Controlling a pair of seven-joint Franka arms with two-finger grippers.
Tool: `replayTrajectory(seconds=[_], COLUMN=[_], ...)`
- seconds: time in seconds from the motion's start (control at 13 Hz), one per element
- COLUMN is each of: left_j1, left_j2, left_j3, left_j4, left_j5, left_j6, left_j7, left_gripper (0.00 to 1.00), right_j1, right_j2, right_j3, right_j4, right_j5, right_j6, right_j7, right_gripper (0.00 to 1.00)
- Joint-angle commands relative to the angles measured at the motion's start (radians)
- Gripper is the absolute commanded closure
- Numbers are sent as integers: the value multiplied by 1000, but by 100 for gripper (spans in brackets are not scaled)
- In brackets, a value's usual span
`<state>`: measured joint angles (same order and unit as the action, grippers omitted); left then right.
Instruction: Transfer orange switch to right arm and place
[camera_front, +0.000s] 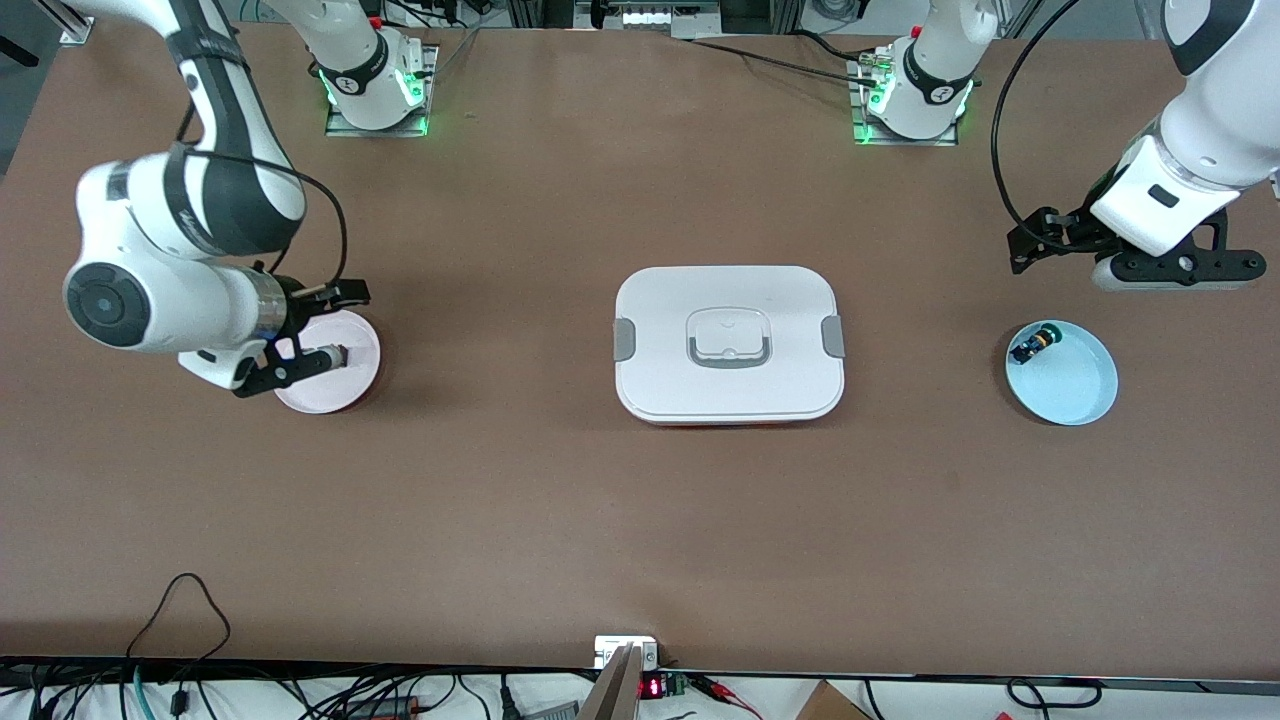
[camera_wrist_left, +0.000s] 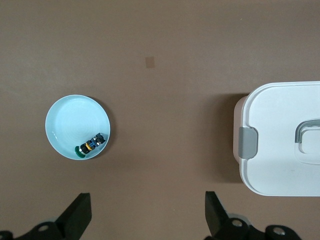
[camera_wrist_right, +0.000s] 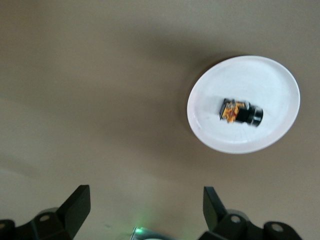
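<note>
Toward the right arm's end of the table, the orange switch (camera_front: 330, 356) lies on its side on the pale pink plate (camera_front: 352, 388). In the right wrist view it sits near the plate's middle, its orange-marked end and black body showing, though the cap's colour is hard to make out. The right gripper (camera_front: 348, 325) hangs over that plate with its jaws spread wide and nothing between them, and it does not appear to touch the switch. At the table's centre a closed white lidded box (camera_front: 660, 340) stands well apart from both dishes. At the left arm's end, a light blue dish (camera_front: 1085, 388) holds a second switch with a green cap (camera_front: 1032, 345), resting against the dish's rim. The left gripper (camera_wrist_left: 147, 212) waits, open and empty, over bare table just beside the blue dish. Judging by how things lie, the handover is done and the placing is at its release. The switch rests on the plate and no jaw bears on it. The next move calls only for the right arm to lift straight up and clear, so that no finger clips the switch or nudges the plate.
</note>
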<state>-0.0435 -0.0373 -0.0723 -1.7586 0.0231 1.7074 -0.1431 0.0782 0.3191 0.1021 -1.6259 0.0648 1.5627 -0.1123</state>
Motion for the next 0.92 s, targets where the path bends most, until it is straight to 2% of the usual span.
replayTrajectory(seconds=[0.0,0.15,0.23,0.31,0.46,0.69,0.85], left_j1=[-12,-12,-12,-12,-12,-12,-13], left_j2=[-7,-7,-7,-7,-7,-7,-7], left_j3=[8,8,6,6,6,5,5], left_j4=[8,8,8,8,8,8,7], left_j5=[0,0,1,1,1,1,1], left_j6=[-17,-17,-17,-17,-17,-17,-17], left_j7=[19,19,19,19,19,19,19], left_gripper=[0,0,0,0,0,0,0], right_j1=[40,58,63,60,58,61,75], right_j2=[-14,-60,-81,-90,-98,-116,-130], right_j3=[2,1,1,-5,-50,-122,-143], right_j4=[114,146,146,146,146,144,143], right_j5=[3,-49,-110,-135,-129,-59,-66], right_j6=[-127,-107,-48,11,89,80,66], right_j7=[45,36,36,34,45,94,97], right_gripper=[0,0,0,0,0,0,0])
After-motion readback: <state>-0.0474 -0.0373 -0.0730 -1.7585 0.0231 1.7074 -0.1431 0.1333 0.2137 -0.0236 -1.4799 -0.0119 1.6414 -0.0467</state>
